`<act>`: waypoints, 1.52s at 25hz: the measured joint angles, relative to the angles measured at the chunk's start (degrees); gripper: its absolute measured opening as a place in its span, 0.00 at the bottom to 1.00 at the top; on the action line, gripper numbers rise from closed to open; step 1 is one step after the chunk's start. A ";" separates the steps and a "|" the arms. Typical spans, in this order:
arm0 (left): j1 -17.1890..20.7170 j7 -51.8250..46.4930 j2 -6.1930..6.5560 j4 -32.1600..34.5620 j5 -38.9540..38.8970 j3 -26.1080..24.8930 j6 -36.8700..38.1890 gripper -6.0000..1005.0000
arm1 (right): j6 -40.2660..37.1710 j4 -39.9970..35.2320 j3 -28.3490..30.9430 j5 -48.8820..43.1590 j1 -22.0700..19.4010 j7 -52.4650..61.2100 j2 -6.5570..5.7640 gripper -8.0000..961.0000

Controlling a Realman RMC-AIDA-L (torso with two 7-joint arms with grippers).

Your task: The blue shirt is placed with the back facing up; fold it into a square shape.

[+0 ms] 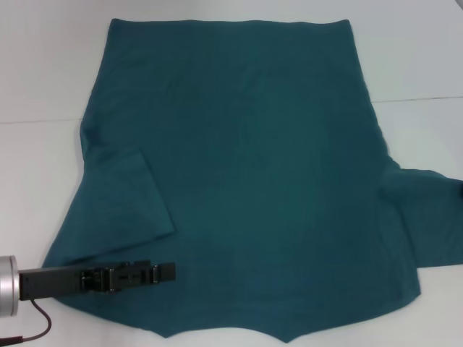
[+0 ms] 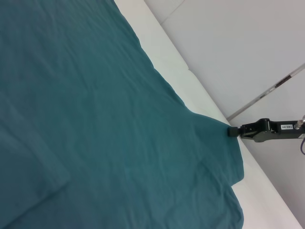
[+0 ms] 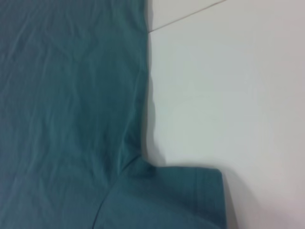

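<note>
Left side first: my left gripper (image 1: 163, 272) lies low at the lower left of the head view, reaching in from the frame's left edge over the near left part of the blue shirt (image 1: 253, 181); jaws are wide open, with no cloth visibly between them, and I cannot tell whether they touch the fabric. Just above it in the frame, the left sleeve (image 1: 134, 199) is already turned in over the body, its edge running diagonally. Shirt itself spreads plain side up across the white desk (image 1: 43, 65), filling the middle of the frame. Moving right: the right sleeve (image 1: 427, 217) lies spread outward at the right edge, not yet folded. My right gripper (image 2: 245, 130) shows only in the left wrist view, centre right of that frame, right at the tip of that sleeve; its jaws are shut, pinching cloth. My reading: sleeve-folding step, one side done. Next move, I judge, calls for keeping a firm pinch on the right sleeve and carrying it inward over the body, matching the left, without dragging the whole shirt.
</note>
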 joint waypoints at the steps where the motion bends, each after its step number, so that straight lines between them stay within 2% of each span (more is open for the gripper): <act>1: 0.00 0.00 0.00 0.00 0.00 0.00 0.01 0.87 | -0.04 -0.04 0.00 -0.37 0.01 0.12 -0.11 0.02; 9: 0.03 0.00 0.00 0.00 -0.16 0.00 0.17 0.87 | 0.07 -2.16 -0.01 -4.31 1.12 2.33 -0.32 0.02; 16: -0.01 0.00 0.00 0.00 -0.37 0.00 -0.09 0.87 | -2.38 -2.46 -0.70 -7.03 6.46 2.29 -0.11 0.02; 22: 0.22 0.00 0.00 0.00 -0.42 0.00 -0.13 0.87 | -2.60 -2.69 -1.01 -14.77 11.64 2.35 0.98 0.02; 28: 0.33 0.00 -0.07 0.00 -0.44 0.00 -0.18 0.87 | -7.51 -2.99 -1.71 -15.04 14.92 1.91 1.93 0.01; 33: 0.29 0.00 -0.09 0.00 -0.44 -0.64 -0.32 0.87 | -12.87 -2.97 -3.81 -14.99 17.94 1.73 3.46 0.01; 38: 0.55 0.00 -0.11 0.00 -0.44 -1.07 -0.84 0.87 | -13.42 -2.35 -4.83 -15.00 19.51 2.62 5.24 0.01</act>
